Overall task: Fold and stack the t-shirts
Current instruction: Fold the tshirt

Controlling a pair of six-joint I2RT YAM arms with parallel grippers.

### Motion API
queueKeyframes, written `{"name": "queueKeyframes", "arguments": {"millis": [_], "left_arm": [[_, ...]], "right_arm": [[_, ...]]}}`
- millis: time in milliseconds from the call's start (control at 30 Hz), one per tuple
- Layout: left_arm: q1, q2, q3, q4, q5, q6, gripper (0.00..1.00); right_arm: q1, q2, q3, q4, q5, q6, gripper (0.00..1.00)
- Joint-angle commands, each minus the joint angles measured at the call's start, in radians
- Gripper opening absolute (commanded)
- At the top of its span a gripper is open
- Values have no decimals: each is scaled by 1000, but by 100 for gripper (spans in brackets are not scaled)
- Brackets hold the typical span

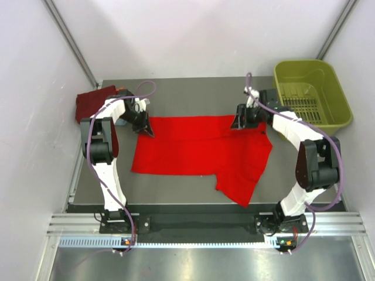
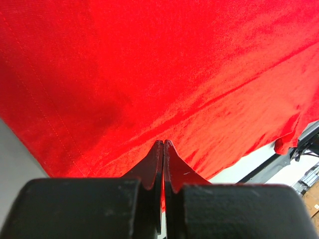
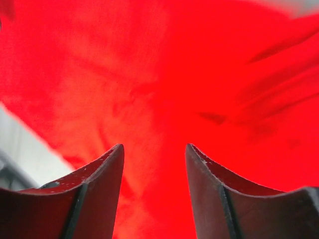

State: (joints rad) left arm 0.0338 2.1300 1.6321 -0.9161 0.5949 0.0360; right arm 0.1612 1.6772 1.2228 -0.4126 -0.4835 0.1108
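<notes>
T-shirt [image 1: 199,149] — bright red — on table [image 1: 193,96]

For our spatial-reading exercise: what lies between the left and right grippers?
The red t-shirt: its far edge runs from the left gripper to the right gripper, seen in the top external view.

Bright red cloth t-shirt [image 1: 193,152]: plain, no print; matching red stitch line in left wrist view. Folded dark maroon cloth shirt [image 1: 92,104]: plain. Slotted olive-green plastic basket [image 1: 313,93]: solid colour. Flat table top [image 1: 187,96]: matte grey. Left gripper [image 2: 163,144] & right gripper [image 3: 154,149]: black. Left arm [image 1: 111,175], right arm [image 1: 287,126]: white shells, black joints. Thin cable [image 1: 151,86]: purple.
</notes>
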Motion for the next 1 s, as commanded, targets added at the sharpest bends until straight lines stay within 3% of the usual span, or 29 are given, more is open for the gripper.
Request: {"name": "queueKeyframes", "arguments": {"millis": [0, 100, 567, 967], "left_arm": [[-3, -31, 9, 6, 25, -1, 0], [-2, -36, 11, 5, 20, -4, 0], [-5, -47, -2, 10, 11, -7, 0], [-5, -22, 20, 11, 17, -10, 0]], "right_arm": [[27, 4, -54, 4, -89, 75, 52], [29, 44, -52, 14, -84, 72, 47], [29, 220, 90, 11, 14, 20, 49], [38, 253, 110, -8, 52, -5, 50]]}}
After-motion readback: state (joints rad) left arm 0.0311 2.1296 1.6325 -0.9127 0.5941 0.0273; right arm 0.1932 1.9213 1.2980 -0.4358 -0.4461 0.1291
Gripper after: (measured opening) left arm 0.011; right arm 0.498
